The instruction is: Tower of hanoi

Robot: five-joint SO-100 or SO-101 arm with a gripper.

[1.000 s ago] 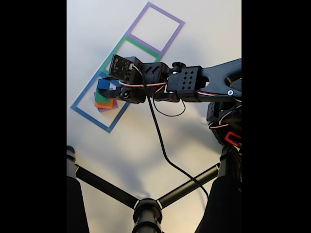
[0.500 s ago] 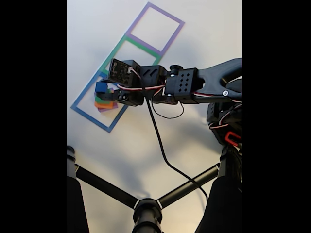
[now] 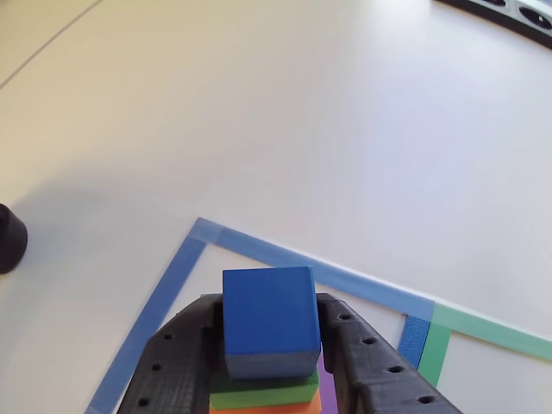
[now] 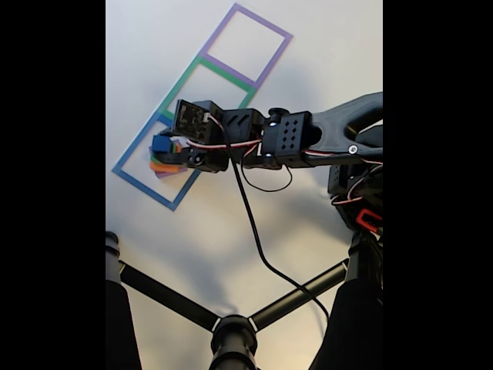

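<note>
The tower of hanoi stands stacked inside the blue taped square. In the other view the blue cube (image 3: 267, 319) sits on top of the green block (image 3: 259, 395), with the orange block (image 3: 259, 409) under it and a sliver of the purple block (image 3: 326, 379) at the right. My gripper (image 3: 267, 304) has its black fingers (image 3: 185, 354) pressed against both sides of the blue cube. In the fixed view the gripper (image 4: 163, 148) reaches in from the right over the blue cube (image 4: 160, 143), with the orange block (image 4: 162, 166) and purple block (image 4: 166, 174) below.
The blue taped outline (image 4: 142, 181) adjoins a green outline (image 4: 185, 77), with a purple outline (image 4: 262, 19) beyond the green one. A black tripod (image 4: 177, 301) and the arm's cable (image 4: 254, 223) cross the lower fixed view. A dark round object (image 3: 9, 237) sits at the left edge.
The gripper with the blue cube has sunk toward the stack and drifted slightly left; the arm's forearm has dropped a little.
</note>
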